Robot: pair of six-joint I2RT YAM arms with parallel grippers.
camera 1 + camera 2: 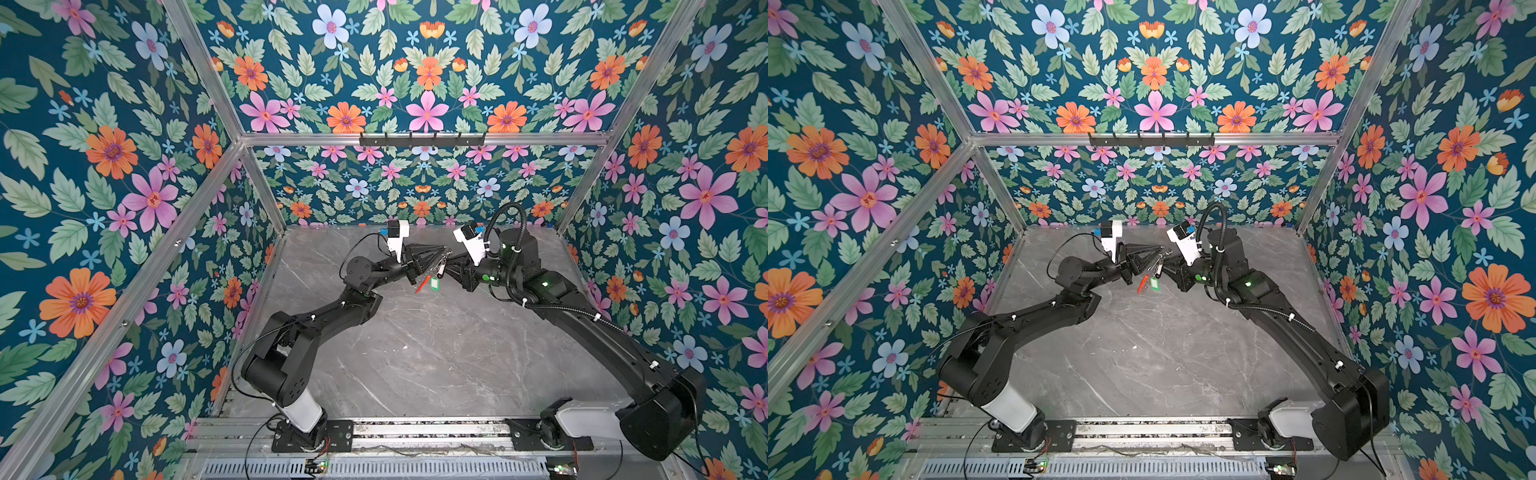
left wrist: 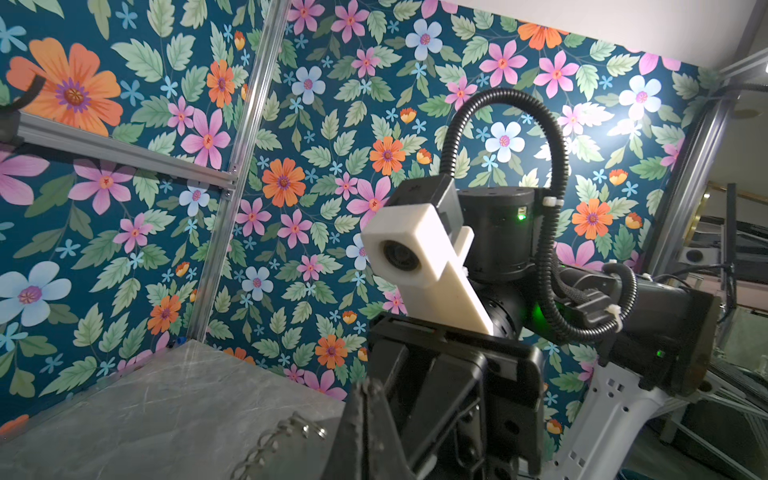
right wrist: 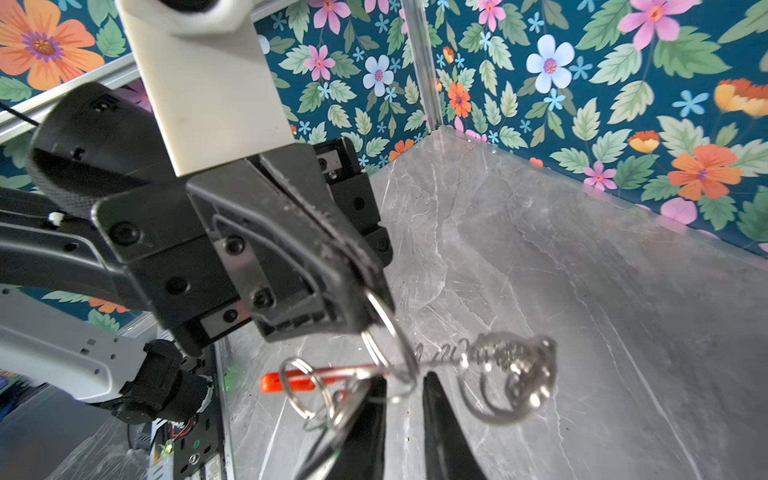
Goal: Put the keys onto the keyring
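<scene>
I am holding the left gripper [image 3: 368, 291] clamped fully shut on the keyring [image 3: 509, 363]. That lifts it clear of the table [image 1: 415, 365] at the middle of both top views, so its split rings are hanging free to work on. At the lower centre of the right wrist view, the right gripper [image 3: 405, 390] is standing narrowly open, fingers straddling a wire loop without visibly pinching it. The green-tagged key [image 1: 434, 284] is dangling just below the grippers, beside the red-orange arc [image 1: 420, 286]; I cannot tell whether it is threaded.
</scene>
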